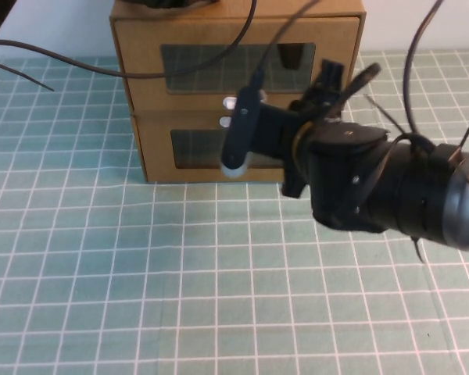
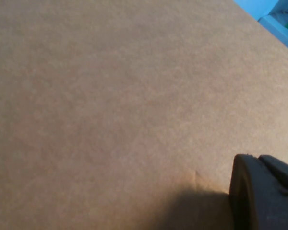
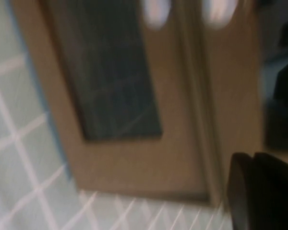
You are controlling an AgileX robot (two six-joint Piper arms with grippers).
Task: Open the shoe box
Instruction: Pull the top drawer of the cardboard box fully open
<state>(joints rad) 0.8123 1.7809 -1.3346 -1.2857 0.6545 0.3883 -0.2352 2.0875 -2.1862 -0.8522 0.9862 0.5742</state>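
Green mat (image 1: 102, 273) with white squares covers the table. From the high view, the shoe box (image 1: 141, 47) stands at the far side of the mat, near the middle. It is brown cardboard and looks like two drawers, one on top of the other. Each drawer has a dark window in its front. Two little white spots (image 1: 229, 102) sit between the windows. Both drawers look pushed in. The right arm reaches in from the right side. The right gripper (image 1: 332, 82) is up in front of the box, just by the right end of the top window. Its tips are pressed together and pinch nothing. Thin black cables (image 1: 78, 64) hang across the box and the mat.

From the left wrist view, plain brown cardboard (image 2: 110, 96) fills almost all you can see. A dark piece of the left gripper (image 2: 264, 191) is very close over it, with a shadow beside it. Whether it is spread or pressed together, you cannot tell.

From the right wrist view, the box front (image 3: 134, 158) is near and blurry. You can see one dark window (image 3: 115, 81), the white spots (image 3: 156, 9) and some mat (image 3: 19, 143). The right gripper (image 3: 259, 191) shows as a dark shape at one corner, apart from the box.
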